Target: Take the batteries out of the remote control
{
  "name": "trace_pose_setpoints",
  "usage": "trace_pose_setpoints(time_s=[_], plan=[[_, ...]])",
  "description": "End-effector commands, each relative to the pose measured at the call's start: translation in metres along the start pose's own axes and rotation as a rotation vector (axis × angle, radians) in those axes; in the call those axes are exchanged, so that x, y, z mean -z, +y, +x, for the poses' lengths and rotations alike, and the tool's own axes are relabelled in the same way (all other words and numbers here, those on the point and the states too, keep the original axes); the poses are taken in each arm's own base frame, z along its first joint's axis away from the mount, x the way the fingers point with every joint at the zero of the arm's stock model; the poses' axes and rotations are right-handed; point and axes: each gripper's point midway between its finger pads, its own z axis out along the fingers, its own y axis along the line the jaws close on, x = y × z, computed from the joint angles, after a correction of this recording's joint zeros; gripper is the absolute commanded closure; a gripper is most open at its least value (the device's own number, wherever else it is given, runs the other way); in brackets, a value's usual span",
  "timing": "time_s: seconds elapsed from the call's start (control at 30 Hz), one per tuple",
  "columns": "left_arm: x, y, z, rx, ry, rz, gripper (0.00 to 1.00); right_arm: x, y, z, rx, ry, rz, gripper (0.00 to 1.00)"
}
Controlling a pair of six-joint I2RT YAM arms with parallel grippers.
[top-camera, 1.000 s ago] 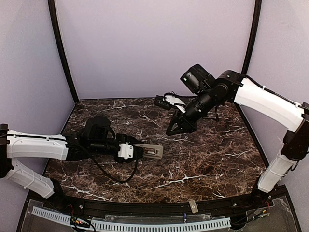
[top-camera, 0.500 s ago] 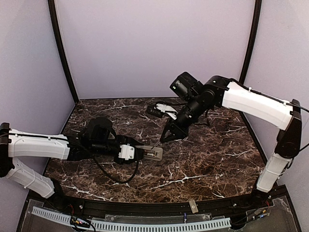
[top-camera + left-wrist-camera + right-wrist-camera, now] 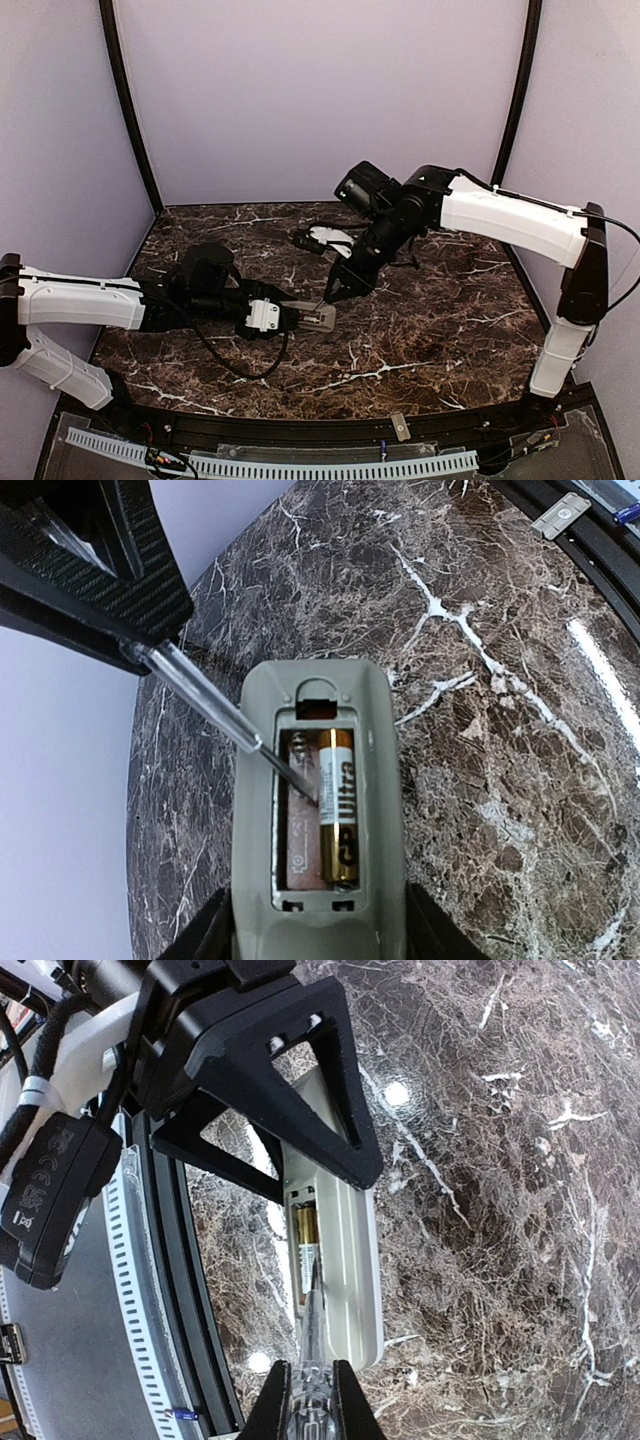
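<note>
The remote control is back-up above the marble, held at its near end by my left gripper. In the left wrist view the grey back has its recess open. One gold battery sits in the right slot and the left slot is bare. My right gripper is shut on a clear-handled screwdriver. The metal tip of the screwdriver rests in the recess against the battery's left side. In the right wrist view the remote control and the battery show beyond the tool.
A short flat grey cover piece lies on the black front rail, also seen as a cover piece at the left wrist view's top right. Purple walls close in the marble table at the back and sides.
My right arm has swung left and down toward the remote, bringing the screwdriver tip into the battery recess. The left arm and remote have stayed put.
</note>
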Motion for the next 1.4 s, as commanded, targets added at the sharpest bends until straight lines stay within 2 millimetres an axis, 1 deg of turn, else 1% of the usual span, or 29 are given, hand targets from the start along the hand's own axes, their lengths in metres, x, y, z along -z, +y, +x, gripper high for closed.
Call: trace_pose_setpoints(time_s=[0.0,0.13,0.3,0.43,0.53,0.63,0.67,0.7,0.73,0.9,1.07,1.23,1.37], plan=[[0.0,0.006,-0.003,-0.016,0.005,-0.007,1.0,-0.004,-0.006,-0.011,0.002,-0.008,0.059,1.0],[0.0,0.006,-0.003,-0.019,0.008,-0.009,1.0,-0.01,-0.008,-0.008,0.001,0.01,0.072,1.0],[-0.001,0.009,-0.001,-0.028,0.015,-0.032,1.0,-0.02,-0.004,-0.003,0.006,0.034,0.045,1.0],[-0.005,0.014,0.004,-0.055,0.029,-0.067,1.0,-0.03,-0.004,-0.001,0.034,0.048,0.019,1.0],[-0.008,0.018,0.011,-0.099,0.06,-0.091,1.0,-0.04,-0.008,-0.003,0.071,0.06,0.009,1.0],[-0.011,0.022,0.018,-0.124,0.082,-0.124,1.0,-0.051,-0.015,-0.006,0.102,0.073,0.017,1.0],[-0.011,0.027,0.021,-0.133,0.087,-0.143,1.0,-0.053,-0.018,-0.008,0.108,0.075,0.024,1.0],[-0.011,0.027,0.024,-0.132,0.092,-0.147,1.0,-0.056,-0.022,-0.009,0.116,0.079,0.032,1.0],[-0.009,0.033,0.026,-0.129,0.088,-0.171,1.0,-0.057,-0.025,-0.011,0.123,0.079,0.038,1.0],[-0.006,0.044,0.039,-0.103,0.059,-0.19,1.0,-0.067,-0.037,-0.016,0.148,0.085,0.042,1.0],[-0.005,0.047,0.052,-0.131,0.062,-0.215,1.0,-0.08,-0.048,-0.016,0.157,0.1,0.027,1.0],[-0.006,0.053,0.066,-0.128,0.087,-0.248,1.0,-0.093,-0.065,-0.018,0.135,0.1,0.014,1.0],[-0.011,0.049,0.072,-0.129,0.1,-0.242,1.0,-0.108,-0.08,-0.019,0.074,0.099,0.003,1.0]])
